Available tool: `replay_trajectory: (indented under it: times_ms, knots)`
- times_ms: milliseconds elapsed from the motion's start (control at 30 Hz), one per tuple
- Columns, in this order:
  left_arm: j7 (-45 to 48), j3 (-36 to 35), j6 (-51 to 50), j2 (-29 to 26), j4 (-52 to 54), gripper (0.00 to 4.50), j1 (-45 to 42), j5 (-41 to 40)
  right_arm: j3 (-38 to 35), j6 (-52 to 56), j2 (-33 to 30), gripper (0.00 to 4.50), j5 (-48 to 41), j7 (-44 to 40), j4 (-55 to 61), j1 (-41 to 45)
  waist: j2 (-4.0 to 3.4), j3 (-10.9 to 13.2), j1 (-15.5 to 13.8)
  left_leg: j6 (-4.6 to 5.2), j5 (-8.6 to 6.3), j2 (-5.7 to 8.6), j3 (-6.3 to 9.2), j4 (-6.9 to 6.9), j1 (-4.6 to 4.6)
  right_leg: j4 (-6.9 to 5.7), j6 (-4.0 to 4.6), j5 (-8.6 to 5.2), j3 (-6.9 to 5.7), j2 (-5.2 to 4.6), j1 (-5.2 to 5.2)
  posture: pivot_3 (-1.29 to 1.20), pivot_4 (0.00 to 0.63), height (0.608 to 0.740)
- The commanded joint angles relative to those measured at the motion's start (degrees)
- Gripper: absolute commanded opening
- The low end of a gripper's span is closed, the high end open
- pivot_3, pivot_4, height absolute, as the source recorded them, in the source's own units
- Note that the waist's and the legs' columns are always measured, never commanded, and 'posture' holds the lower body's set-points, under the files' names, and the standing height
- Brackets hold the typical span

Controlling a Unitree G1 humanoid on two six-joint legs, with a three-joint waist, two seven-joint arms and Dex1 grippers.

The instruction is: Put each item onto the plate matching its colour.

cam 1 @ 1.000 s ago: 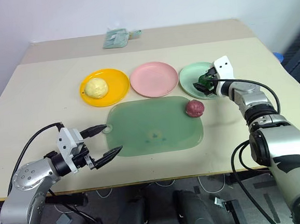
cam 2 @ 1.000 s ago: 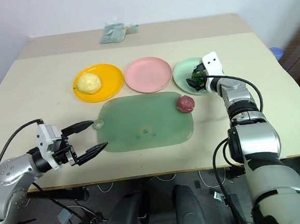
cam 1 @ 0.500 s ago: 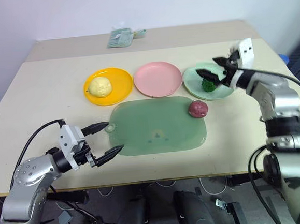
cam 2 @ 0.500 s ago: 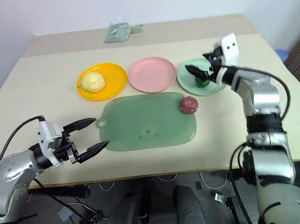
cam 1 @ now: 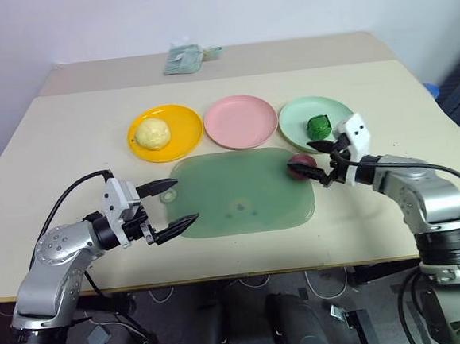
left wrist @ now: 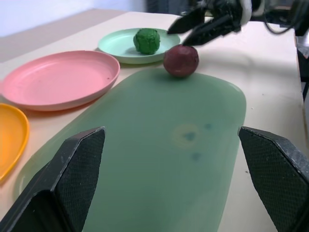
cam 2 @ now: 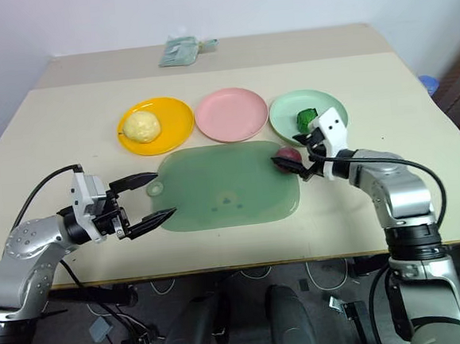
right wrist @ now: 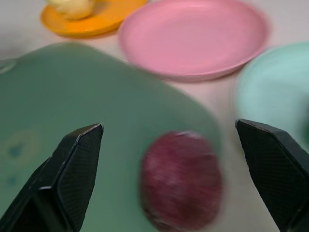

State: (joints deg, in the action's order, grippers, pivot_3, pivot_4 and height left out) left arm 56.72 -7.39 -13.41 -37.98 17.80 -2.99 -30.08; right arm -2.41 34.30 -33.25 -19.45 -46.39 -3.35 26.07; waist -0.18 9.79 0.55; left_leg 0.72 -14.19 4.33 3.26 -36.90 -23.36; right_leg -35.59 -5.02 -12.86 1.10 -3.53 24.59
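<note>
The right gripper has left the green lump on its plate and, jaws wide, reaches the maroon lump, the last unsorted.

Both arms: silver-grey metal shells w/ rounded joint housings, dark grey bands btwn segments. Left gripper: two long black tapered fingers; in wrist view the fingers show a fine cross-hatched texture. White boxy block sits on its wrist, black cable loops from there back along the arm. Right gripper: same black pointed fingers, white rectangular block w/ small dark holes on top, black cable arcs over the silver forearm. Right arm's upper housing is a big smooth grey cylinder.
</note>
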Motion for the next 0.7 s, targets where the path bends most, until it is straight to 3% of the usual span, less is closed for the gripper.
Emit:
replay_trajectory:
  times_ms: [33, 333, 433, 533, 700]
  knots:
    - [0.79, -0.66, 0.93, -0.3, 0.46, 4.5, 0.35, -0.35, 1.25, -3.68, 0.51, 4.48, 1.95, -0.39, -4.15, 2.01, 0.0, 0.0, 0.02, 0.01, -0.01, 0.0, 0.0, -0.02, -0.01, 0.0, 0.0, 0.0, 0.0, 0.0, -0.01, 0.0, 0.15, 0.74]
    - [3.68, -1.54, -0.08, -1.88, 2.8, 4.5, 2.23, -2.46, 2.26, -8.37, 0.7, 4.48, 4.4, -0.88, -12.36, 4.55, 0.0, 0.0, 0.04, 0.03, -0.03, 0.0, 0.0, -0.06, -0.01, 0.01, 0.03, -0.01, 0.0, 0.0, -0.01, 0.0, 0.15, 0.74]
    - [3.52, -1.66, -0.71, -1.9, 3.46, 4.5, 2.28, -3.28, 1.67, -9.33, 1.17, 3.63, 4.63, -0.13, -12.98, 5.23, 0.0, 0.0, 0.08, 0.03, -0.03, 0.0, 0.0, -0.06, -0.02, 0.01, 0.09, -0.05, 0.0, 0.0, -0.02, 0.0, 0.15, 0.74]
    - [2.58, -1.71, -1.64, -1.69, 4.07, 4.5, 1.99, -4.02, 1.27, -9.04, 1.59, 2.33, 3.5, -0.53, -11.22, 6.11, 0.0, 0.0, 0.1, 0.03, -0.03, 0.0, 0.0, -0.06, -0.01, 0.0, 0.05, -0.03, 0.0, 0.0, -0.01, 0.0, 0.15, 0.74]
    - [-1.4, -1.68, -3.52, -0.3, 4.6, 4.5, 0.29, -4.49, 1.39, -10.06, 4.34, 2.26, 1.59, -1.18, -9.36, 9.87, -0.01, 0.0, 0.22, 0.03, -0.03, 0.0, 0.0, -0.06, -0.01, -0.02, -0.04, 0.03, 0.0, 0.01, 0.0, 0.0, 0.15, 0.74]
